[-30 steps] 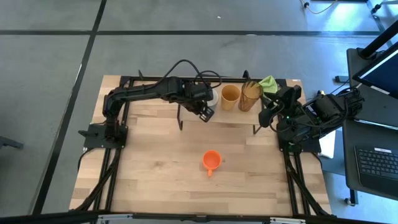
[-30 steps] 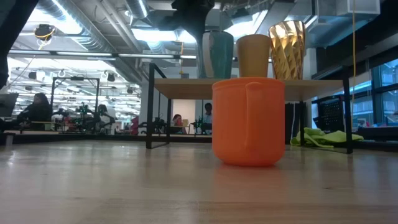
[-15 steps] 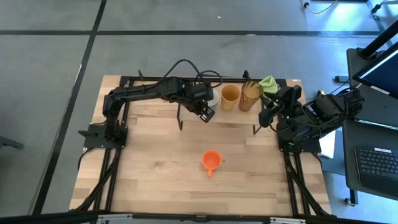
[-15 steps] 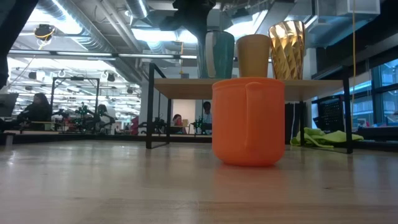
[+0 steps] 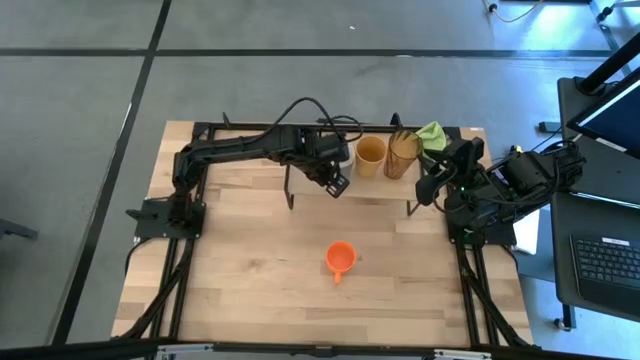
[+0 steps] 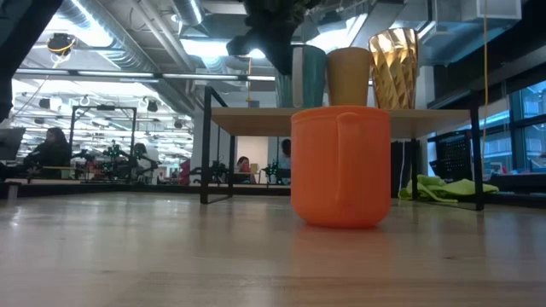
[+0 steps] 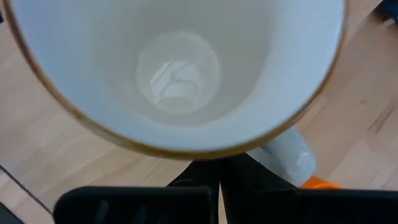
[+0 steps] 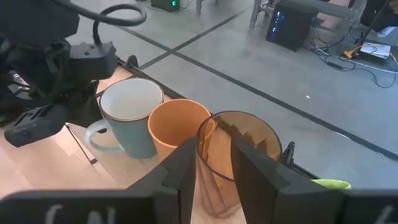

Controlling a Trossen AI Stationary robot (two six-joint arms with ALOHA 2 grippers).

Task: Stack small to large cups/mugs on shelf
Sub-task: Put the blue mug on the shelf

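The white mug (image 6: 309,75) stands on the shelf (image 6: 247,115) beside the tan-yellow mug (image 6: 348,75) and the amber tumbler (image 6: 393,66); all three also show in the right wrist view, white mug (image 8: 127,115), tan-yellow mug (image 8: 176,127), tumbler (image 8: 239,140). The small orange cup (image 5: 340,258) stands on the tabletop, its handle toward the near edge. My left gripper (image 5: 335,168) is shut and empty beside the white mug (image 7: 180,68). My right gripper (image 8: 214,180) is open and empty at the shelf's right end (image 5: 432,185), facing the tumbler. My left gripper is shut on nothing, outside the white mug at its handle side, next to the handle (image 7: 283,155). The shut fingers show below the mug's rim (image 7: 205,152) in the left wrist view and hold nothing. The mug is upright, its base at the level of the shelf board.
A green cloth (image 5: 433,133) lies at the table's far right corner behind the shelf. Black shelf legs (image 6: 207,145) stand on the tabletop. A laptop table (image 5: 600,200) stands off the right edge. Open tabletop lies around the orange cup.
My left gripper has gone a little toward the table's right edge beside the white mug. The mug stays upright at shelf level and now stands close beside the tan-yellow mug.
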